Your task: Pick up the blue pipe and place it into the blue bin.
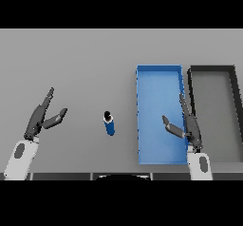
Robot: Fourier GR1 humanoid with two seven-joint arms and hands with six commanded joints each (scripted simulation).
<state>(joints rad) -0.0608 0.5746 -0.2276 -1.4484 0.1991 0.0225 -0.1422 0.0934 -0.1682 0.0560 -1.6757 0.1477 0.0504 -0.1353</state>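
Note:
The blue pipe, a short blue cylinder with a dark top end, stands on the grey table a little left of the blue bin. The bin is a long blue tray with nothing in it. My right hand hovers over the bin's right wall, fingers straight and thumb spread toward the bin's inside, well right of the pipe. At the left, my left hand is open too, fingers pointing away from me, about a hand's length left of the pipe. Neither hand touches anything.
A dark grey bin sits right against the blue bin's right side, reaching the view's right edge. The table's front edge runs just below both wrists.

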